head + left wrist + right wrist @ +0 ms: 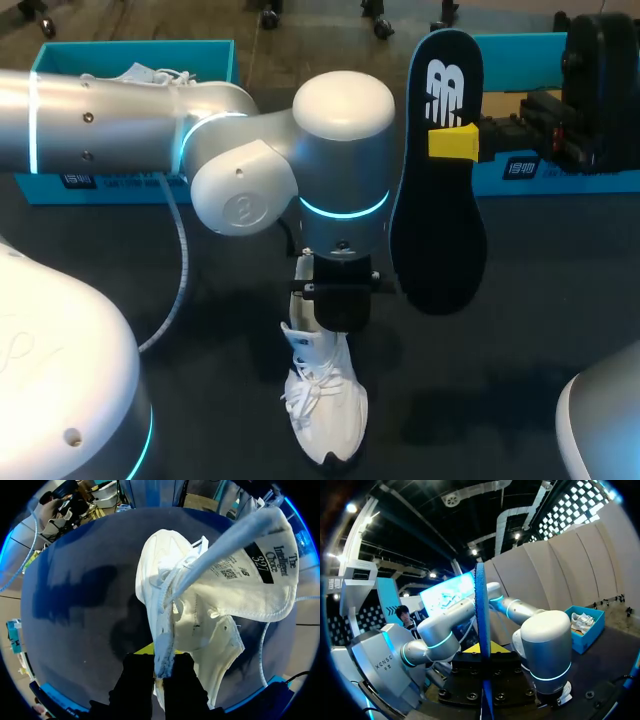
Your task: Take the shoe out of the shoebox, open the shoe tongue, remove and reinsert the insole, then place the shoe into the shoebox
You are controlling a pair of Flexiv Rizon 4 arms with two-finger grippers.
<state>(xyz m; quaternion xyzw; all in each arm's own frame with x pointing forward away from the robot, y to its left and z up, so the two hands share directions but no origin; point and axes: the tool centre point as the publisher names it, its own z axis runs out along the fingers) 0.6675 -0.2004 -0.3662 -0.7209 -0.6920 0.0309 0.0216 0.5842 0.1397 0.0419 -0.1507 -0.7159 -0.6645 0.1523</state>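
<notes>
Left claw (pixel 336 312) (pixel 161 662): pressed together on a white edge of the shoe's upper, pinched from both sides. The shoe (pixel 325 410) (pixel 165 570) lies on the dark counter (pixel 520 340) directly under this claw, with its toe ahead of the fingers. The tongue (pixel 250 575) is lifted out of the throat and stands up beside the claw, label side showing; a loose lace (pixel 262 650) trails next to it. Right claw (pixel 453 142) (pixel 482 652): clamped on the black insole (pixel 440 230) (pixel 480 605), which it holds upright in the air, clear of the counter and apart from the shoe, just beside the left claw. One blue shoebox (pixel 110 185), well behind the left claw, holds a second white shoe (pixel 150 75). Another blue box (pixel 515 170) sits behind the right claw.
</notes>
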